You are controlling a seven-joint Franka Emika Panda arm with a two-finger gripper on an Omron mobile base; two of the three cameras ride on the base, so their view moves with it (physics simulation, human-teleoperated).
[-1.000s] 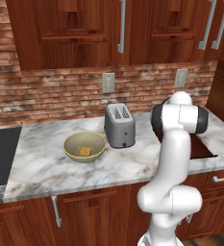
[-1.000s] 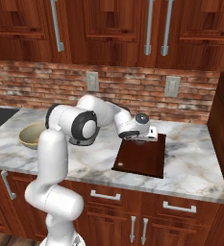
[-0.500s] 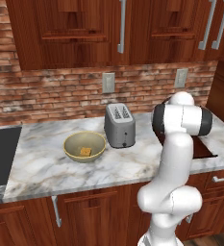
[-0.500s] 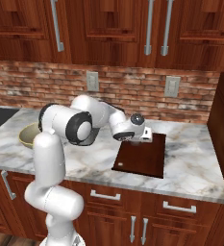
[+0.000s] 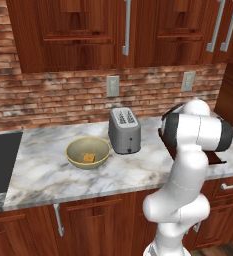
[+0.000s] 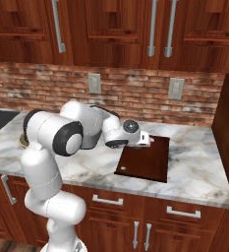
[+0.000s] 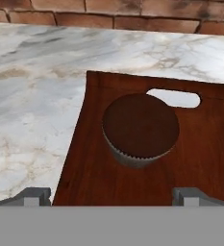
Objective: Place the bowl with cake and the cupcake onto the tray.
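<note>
Jaws spread wide above cupcake (image 7: 140, 127) on tray (image 7: 84, 168), tray's right side cut off.

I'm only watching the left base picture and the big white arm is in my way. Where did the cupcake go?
Observer: The cupcake sits on the tray, near its handle slot.
Operator: Is the robot holding it?
Observer: No. In the hand view the gripper is open, one fingertip on each side and short of the cupcake, not touching.
Operator: Is the bowl on the tray too?
Observer: No. The right base view shows no bowl on the tray; the bowl with the cake is left of the toaster.
</note>
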